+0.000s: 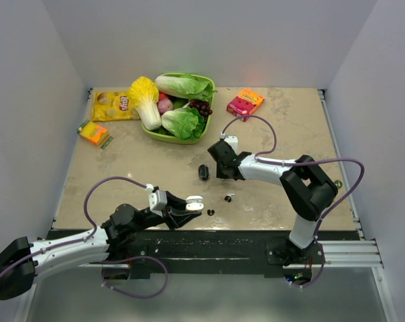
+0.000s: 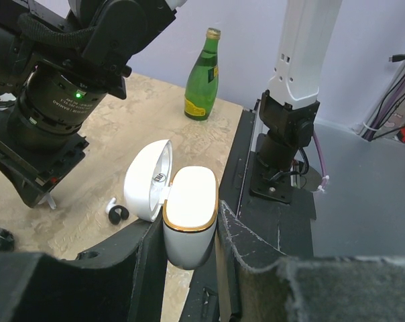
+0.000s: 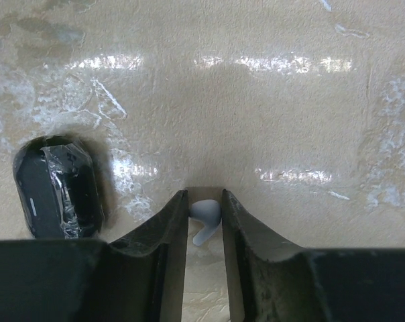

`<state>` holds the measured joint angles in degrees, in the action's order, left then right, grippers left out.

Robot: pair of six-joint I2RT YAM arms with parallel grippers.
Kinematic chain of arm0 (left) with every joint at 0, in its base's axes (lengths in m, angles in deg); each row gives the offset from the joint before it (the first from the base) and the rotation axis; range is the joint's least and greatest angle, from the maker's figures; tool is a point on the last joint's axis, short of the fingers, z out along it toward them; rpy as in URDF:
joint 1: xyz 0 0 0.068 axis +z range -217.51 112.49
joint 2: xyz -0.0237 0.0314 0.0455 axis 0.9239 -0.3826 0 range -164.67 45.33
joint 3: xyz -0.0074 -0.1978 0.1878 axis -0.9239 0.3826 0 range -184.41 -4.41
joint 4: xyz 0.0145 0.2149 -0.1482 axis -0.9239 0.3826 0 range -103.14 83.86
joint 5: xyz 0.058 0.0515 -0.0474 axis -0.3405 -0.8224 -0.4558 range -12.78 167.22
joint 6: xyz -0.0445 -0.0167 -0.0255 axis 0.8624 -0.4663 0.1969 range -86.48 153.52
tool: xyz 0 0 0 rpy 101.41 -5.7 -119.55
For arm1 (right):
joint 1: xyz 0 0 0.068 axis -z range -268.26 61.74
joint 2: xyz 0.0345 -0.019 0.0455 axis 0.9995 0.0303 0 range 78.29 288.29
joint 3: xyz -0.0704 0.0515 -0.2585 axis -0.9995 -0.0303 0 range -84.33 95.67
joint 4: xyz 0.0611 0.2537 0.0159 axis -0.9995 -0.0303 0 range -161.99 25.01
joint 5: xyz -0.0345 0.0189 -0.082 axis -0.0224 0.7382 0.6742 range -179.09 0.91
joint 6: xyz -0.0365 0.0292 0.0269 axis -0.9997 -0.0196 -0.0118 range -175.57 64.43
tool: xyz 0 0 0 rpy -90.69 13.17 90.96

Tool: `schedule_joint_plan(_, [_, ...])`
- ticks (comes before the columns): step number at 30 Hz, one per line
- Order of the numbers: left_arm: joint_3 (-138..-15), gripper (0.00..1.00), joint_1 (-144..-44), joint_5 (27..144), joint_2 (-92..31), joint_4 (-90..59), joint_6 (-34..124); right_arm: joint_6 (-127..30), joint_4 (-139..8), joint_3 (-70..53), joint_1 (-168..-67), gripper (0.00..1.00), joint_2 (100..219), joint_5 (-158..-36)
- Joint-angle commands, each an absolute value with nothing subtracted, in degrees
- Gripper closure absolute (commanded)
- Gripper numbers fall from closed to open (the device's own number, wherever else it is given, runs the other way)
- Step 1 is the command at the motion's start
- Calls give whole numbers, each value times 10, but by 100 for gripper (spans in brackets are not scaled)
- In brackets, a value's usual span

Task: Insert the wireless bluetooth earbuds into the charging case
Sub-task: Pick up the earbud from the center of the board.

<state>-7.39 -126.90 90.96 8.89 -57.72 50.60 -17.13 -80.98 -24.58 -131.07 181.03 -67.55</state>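
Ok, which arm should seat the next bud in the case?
Right. The right claw has a bud between its fingers, down at the table; the left claw is shut on the open case, holding it as the target.

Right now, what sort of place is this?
Likely a lab test booth: bare white walls close in the table, two arms sit on a rail, and a vegetable basket looks staged.
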Motion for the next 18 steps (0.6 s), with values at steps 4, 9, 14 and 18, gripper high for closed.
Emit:
schedule_joint_plan(4, [-44,100,-1274,915,102,-605,518,-160,-855,-266,-1316,84,1831,-703])
schedule_joint_plan(9, [-44,100,-1274,912,99,-604,517,-163,-853,-265,-1315,100,1826,-706])
schedule_joint_plan(14, [-44,100,-1274,908,89,-610,517,-169,-835,-274,-1315,100,1795,-698])
schedule_joint_plan(18, [-44,100,-1274,901,81,-617,517,-190,-790,-292,-1329,100,1724,-661])
